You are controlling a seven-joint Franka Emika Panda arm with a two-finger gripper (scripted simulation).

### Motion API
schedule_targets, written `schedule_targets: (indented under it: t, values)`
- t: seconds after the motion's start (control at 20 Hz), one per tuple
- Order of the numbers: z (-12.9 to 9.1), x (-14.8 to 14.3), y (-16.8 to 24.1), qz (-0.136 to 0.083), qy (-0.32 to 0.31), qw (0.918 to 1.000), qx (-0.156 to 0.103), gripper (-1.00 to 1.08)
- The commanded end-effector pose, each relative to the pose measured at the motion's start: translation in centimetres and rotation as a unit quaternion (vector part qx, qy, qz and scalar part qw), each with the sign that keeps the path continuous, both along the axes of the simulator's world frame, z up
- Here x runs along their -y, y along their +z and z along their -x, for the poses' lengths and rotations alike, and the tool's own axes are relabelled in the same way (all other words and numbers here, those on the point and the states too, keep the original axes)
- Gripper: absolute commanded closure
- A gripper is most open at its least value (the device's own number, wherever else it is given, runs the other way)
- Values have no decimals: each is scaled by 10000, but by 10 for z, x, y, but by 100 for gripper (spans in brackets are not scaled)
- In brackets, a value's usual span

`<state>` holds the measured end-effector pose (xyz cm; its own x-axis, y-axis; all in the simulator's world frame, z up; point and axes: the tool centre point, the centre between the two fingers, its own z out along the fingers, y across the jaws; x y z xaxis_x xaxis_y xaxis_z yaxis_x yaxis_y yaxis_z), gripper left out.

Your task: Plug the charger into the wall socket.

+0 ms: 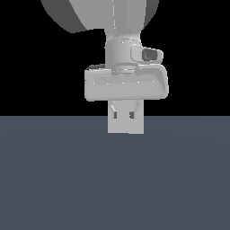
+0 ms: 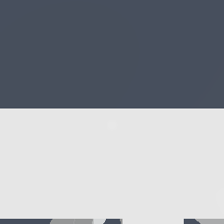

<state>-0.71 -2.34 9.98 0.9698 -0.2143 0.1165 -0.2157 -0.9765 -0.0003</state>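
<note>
1. Surface: a flat, matte slate-blue table (image 1: 54,179) fills the lower half of the exterior view. The background above it is plain black.
2. Arm: the light-grey arm (image 1: 121,27) descends from the top of the exterior view, ending in a wide, rounded hand body.
3. Gripper (image 1: 124,115): the two fingers sit close together, clamped on the charger (image 1: 126,125), which hangs directly below the hand at the table's far edge line.
4. Charger: a small, plain, near-white block with flat faces and square edges. In the wrist view the wall socket's smooth pale face (image 2: 112,162) fills the lower half of the picture against the slate-blue table (image 2: 112,52).
</note>
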Motion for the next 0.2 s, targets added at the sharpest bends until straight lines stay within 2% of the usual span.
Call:
schedule_targets:
  t: [0.0,0.15]
  values:
    - [-2,0,0,0,1,10000,1,108]
    - [-2,0,0,2,0,10000,0,108]
